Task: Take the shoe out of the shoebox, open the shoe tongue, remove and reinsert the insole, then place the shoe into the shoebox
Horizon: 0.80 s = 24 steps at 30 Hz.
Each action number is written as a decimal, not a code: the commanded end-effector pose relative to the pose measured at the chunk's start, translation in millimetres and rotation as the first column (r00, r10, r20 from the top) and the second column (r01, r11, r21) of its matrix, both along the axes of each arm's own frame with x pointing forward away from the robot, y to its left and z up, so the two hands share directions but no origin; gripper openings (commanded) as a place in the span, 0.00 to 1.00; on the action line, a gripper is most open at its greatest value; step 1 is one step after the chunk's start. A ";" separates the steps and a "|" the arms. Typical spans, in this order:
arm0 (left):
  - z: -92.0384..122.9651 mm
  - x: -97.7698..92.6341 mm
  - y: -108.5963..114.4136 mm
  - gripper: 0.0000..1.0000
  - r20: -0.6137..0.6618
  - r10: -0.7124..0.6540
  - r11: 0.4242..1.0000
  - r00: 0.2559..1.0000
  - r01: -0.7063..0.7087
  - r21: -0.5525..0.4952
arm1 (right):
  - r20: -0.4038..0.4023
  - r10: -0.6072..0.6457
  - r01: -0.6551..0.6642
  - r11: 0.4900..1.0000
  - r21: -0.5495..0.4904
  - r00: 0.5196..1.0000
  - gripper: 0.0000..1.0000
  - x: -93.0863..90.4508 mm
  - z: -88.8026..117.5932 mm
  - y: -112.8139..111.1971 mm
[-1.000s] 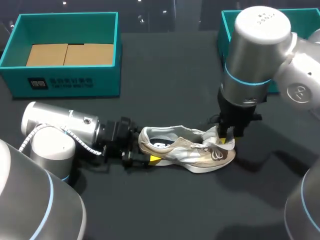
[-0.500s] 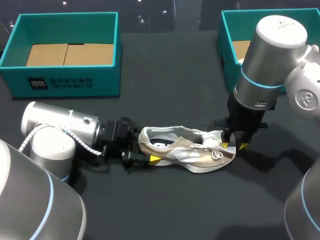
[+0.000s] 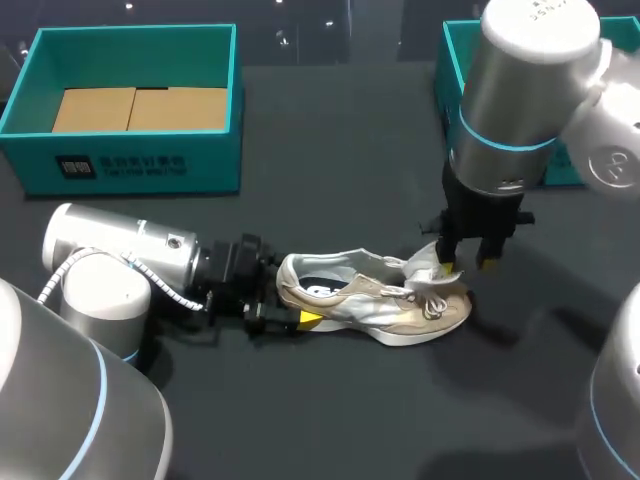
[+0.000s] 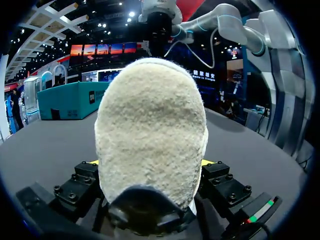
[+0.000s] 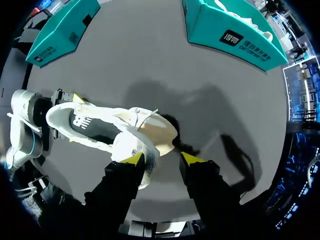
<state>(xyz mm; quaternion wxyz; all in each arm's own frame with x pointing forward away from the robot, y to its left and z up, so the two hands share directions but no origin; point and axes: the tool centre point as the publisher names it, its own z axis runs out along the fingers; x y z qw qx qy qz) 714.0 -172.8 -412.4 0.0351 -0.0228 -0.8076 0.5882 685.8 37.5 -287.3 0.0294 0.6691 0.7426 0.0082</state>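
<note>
Head view showed the left gripper (image 3: 291, 300) clamped on the heel of the beige-and-white mesh sneaker (image 3: 375, 302), apparently steadying it. The right gripper (image 3: 466, 262) hung open above the sneaker's white tongue (image 3: 425, 266), probably to lift it.

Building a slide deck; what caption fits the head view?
Left claw grips the shoe while the right claw stands open beside its tongue.

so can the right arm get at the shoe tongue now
Probably yes: the right gripper hangs open just over the shoe tongue, which lies exposed, with nothing covering it.
</note>
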 end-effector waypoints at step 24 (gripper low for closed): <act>-1.6 -0.3 1.9 0.00 0.000 0.001 1.000 1.000 -0.001 0.000 | 0.025 0.776 -0.764 0.625 -0.159 0.630 0.00 -13.4 91.4 111.4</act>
